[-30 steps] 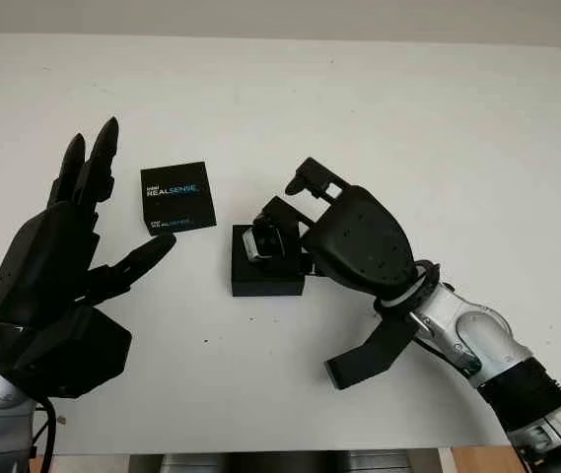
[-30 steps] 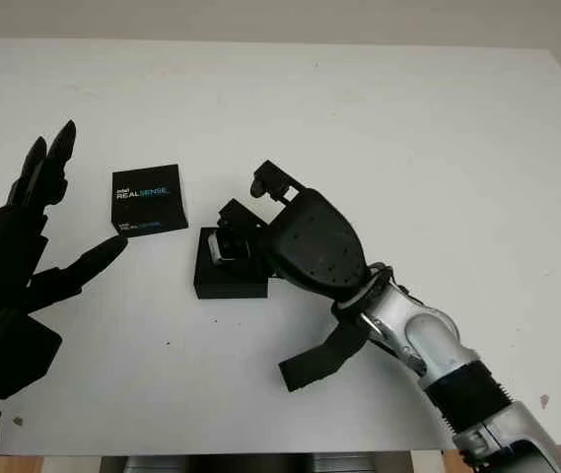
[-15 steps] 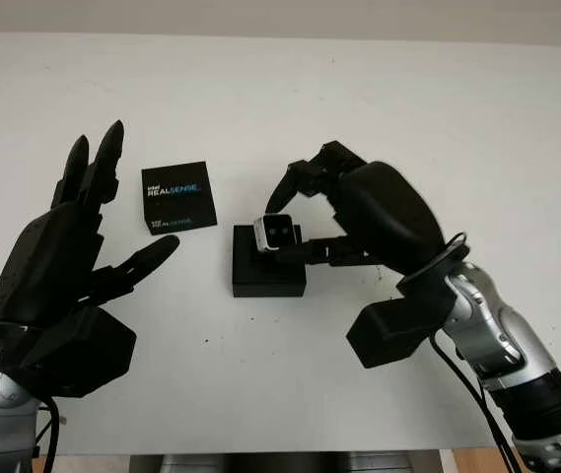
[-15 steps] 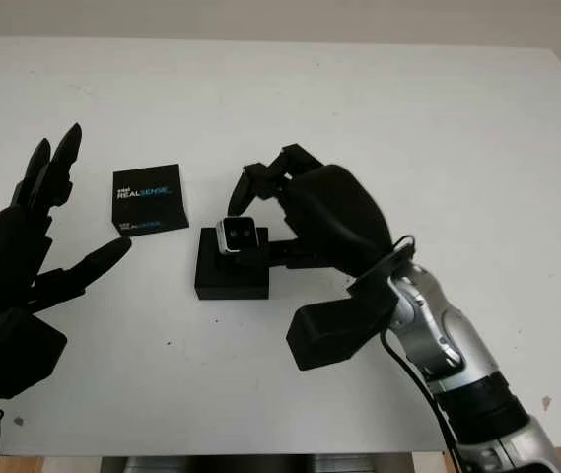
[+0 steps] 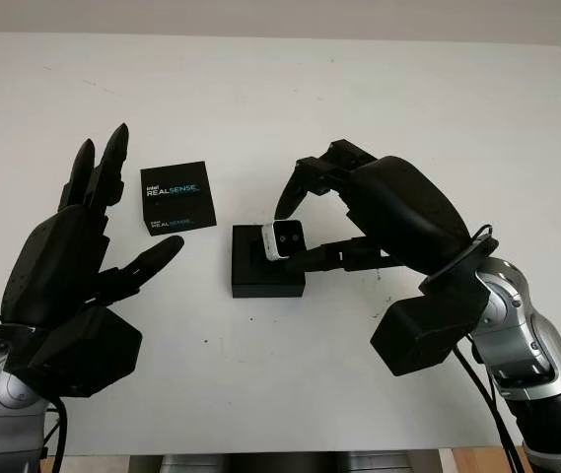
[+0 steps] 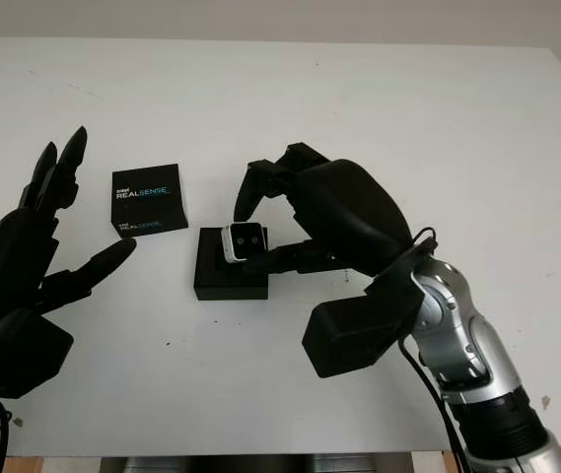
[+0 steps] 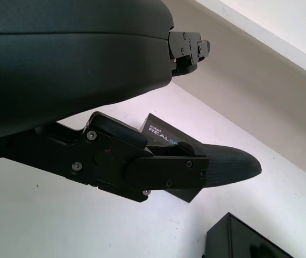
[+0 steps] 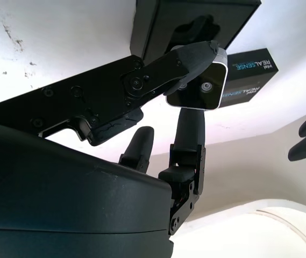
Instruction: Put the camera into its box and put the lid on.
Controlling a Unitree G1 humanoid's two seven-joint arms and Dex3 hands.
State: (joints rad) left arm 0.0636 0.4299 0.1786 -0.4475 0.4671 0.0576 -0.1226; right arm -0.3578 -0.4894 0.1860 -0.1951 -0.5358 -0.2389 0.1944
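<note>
The step in hand is seating the camera [image 5: 284,239] in its box [image 5: 267,277]: the right hand [image 5: 384,212] pinches the small silver camera between thumb and fingers [image 8: 193,115] and holds it just above the black box's open top, near its right side, lens facing outward. Whether the camera already touches the box's insert is hard to tell from here. Next it likely needs lowering squarely into the recess before the fingers let go. The lid [image 5: 176,197], printed with white lettering, lies on the white table [image 5: 438,108] just left of the box, and the left hand [image 5: 68,276] hovers open near it, holding nothing. Compared with a second ago, the right hand has rotated so the camera is now plainly visible and sits a little higher over the box.
</note>
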